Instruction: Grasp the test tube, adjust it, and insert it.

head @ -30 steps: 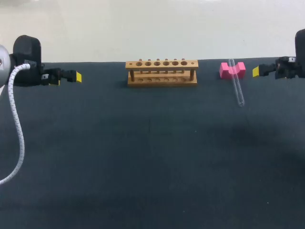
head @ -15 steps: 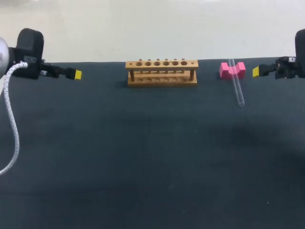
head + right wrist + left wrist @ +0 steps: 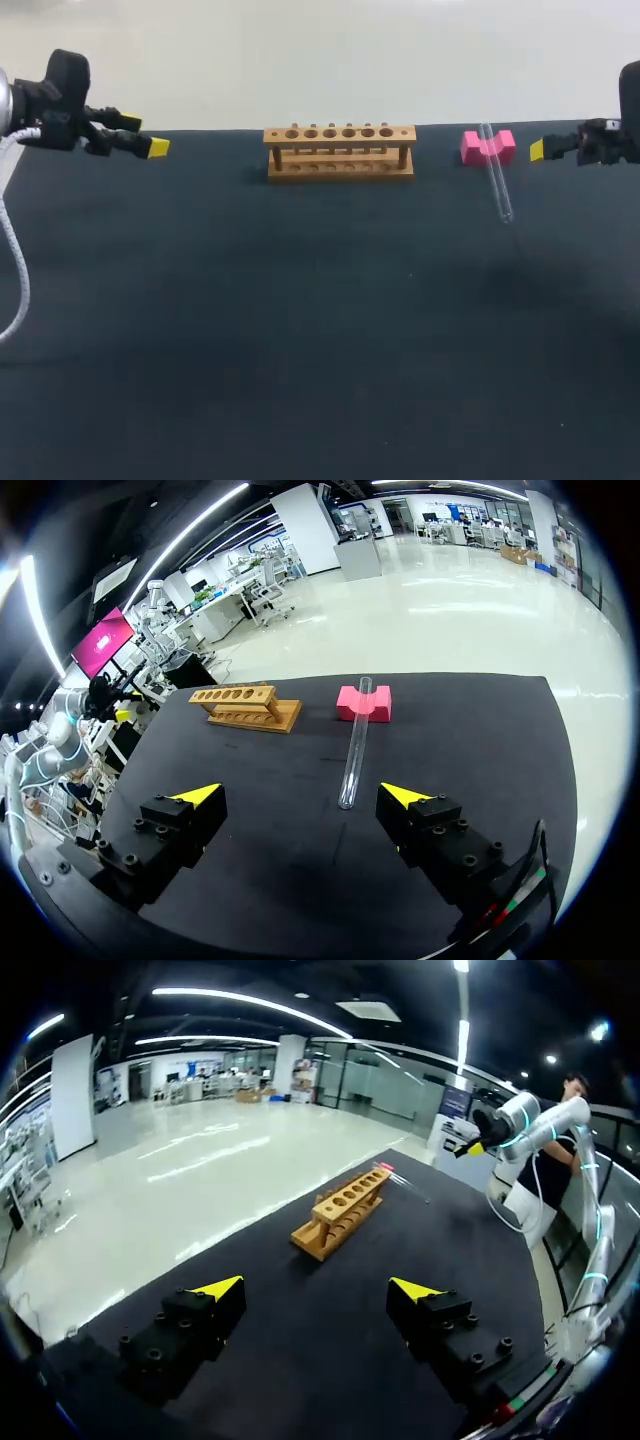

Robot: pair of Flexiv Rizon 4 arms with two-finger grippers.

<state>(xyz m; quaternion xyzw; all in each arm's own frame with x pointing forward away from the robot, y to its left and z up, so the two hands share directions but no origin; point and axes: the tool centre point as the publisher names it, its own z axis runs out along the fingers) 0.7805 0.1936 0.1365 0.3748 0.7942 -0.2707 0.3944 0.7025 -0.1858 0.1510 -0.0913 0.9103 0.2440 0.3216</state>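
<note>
Inspecting progress, we find no step done: the clear glass test tube (image 3: 497, 182) lies at upper right, one end propped on the pink notched block (image 3: 472, 149), right of the six-hole wooden rack (image 3: 340, 152). Left gripper (image 3: 157, 149) and right gripper (image 3: 537, 150) both stand spread and empty; grasping, adjusting and inserting are all outstanding.

Left arm (image 3: 62, 95) reaching in from its side, left hand (image 3: 316, 1290) empty, fingers spread wide, right arm (image 3: 605, 143) opposite, right hand (image 3: 300, 795) empty, fingers apart, yellow tips facing inward.
</note>
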